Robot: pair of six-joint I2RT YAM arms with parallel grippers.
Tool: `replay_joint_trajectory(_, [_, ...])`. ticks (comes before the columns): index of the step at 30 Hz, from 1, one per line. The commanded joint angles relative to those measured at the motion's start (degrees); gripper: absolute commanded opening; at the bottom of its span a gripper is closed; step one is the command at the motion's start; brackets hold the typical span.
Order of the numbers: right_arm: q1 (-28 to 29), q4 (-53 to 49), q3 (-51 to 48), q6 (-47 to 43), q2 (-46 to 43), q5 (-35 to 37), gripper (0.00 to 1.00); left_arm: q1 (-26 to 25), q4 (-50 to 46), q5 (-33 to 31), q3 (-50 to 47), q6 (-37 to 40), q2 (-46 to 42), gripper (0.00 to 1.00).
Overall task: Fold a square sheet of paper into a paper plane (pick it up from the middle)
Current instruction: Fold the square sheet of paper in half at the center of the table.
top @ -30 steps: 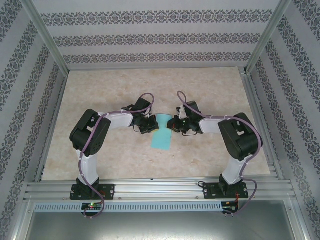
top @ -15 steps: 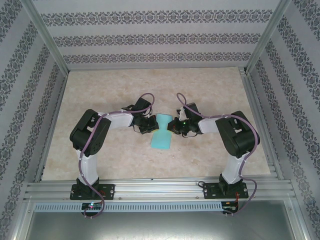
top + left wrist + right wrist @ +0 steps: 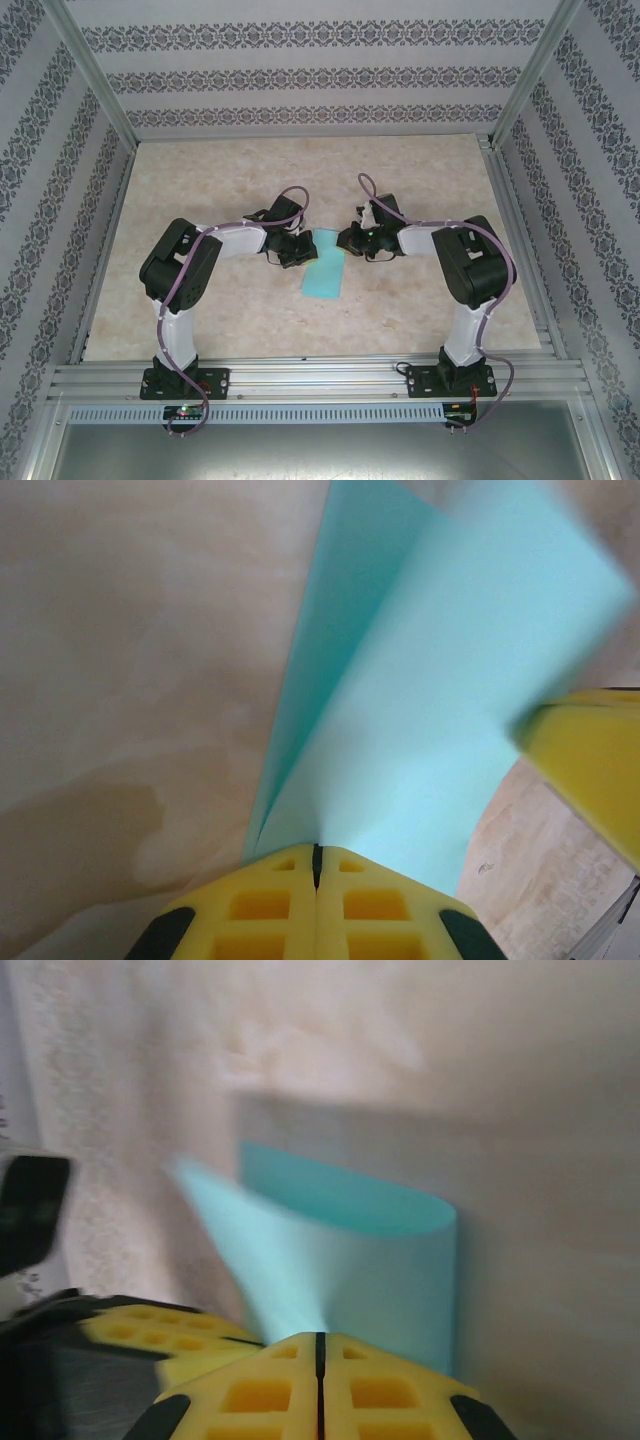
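Progress: early. The square sheet of paper (image 3: 325, 272) is doubled over loosely, pinched by the closed left hand (image 3: 316, 855) and right hand (image 3: 320, 1342); nose and wing folds remain.

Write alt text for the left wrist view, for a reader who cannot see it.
The left gripper, yellow jaws shut, pinches the edge of a folded turquoise sheet of paper that fans away over a pale marbled table. Part of the right gripper, blurred yellow, shows at the right edge.
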Motion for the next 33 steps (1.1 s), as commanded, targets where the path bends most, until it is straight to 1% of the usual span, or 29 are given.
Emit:
replay_joint_trajectory(1, [0.0,-3.2,-0.5,-2.0,2.1,3.2,0.09,-0.8,-7.1,-2.7,-2.4,1.7,1.9,0.00])
replay_joint_trajectory(3, [0.1,-3.6,-1.0,-2.1,2.2,3.9,0.09,-0.8,-6.9,-2.6,-2.7,1.7,1.7,0.00])
replay_joint_trajectory(5, [0.2,-3.5,-0.9,-1.9,1.5,2.9,0.10,-0.8,-7.1,-2.6,-2.8,1.8,1.5,0.00])
replay_joint_trajectory(10, [0.2,-5.7,2.3,-2.1,-3.3,1.1,0.10,-0.8,-7.5,-2.7,-2.9,1.9,1.0,0.00])
replay_joint_trajectory(13, [-0.9,-6.7,4.6,-2.4,-4.0,0.3,0.10,-0.8,-7.3,-2.5,-3.0,2.0,0.8,0.00])
replay_joint_trajectory(20, [-1.5,-8.0,7.5,-2.5,0.7,-0.1,0.10,-0.8,-7.2,-2.1,-2.5,2.0,0.9,0.00])
replay_joint_trajectory(26, [-2.1,-9.4,7.2,-2.3,5.3,2.8,0.10,-0.8,-7.2,-1.9,-2.9,2.1,0.6,0.00])
replay_joint_trajectory(28, [-2.2,-11.6,7.9,-2.4,6.7,3.1,0.11,-0.8,-7.1,-1.8,-3.1,2.2,0.6,0.00])
replay_joint_trajectory(33, [-2.3,-11.9,9.3,-1.1,3.7,1.0,0.11,-0.8,-7.5,-2.0,-3.3,2.5,0.1,0.00])
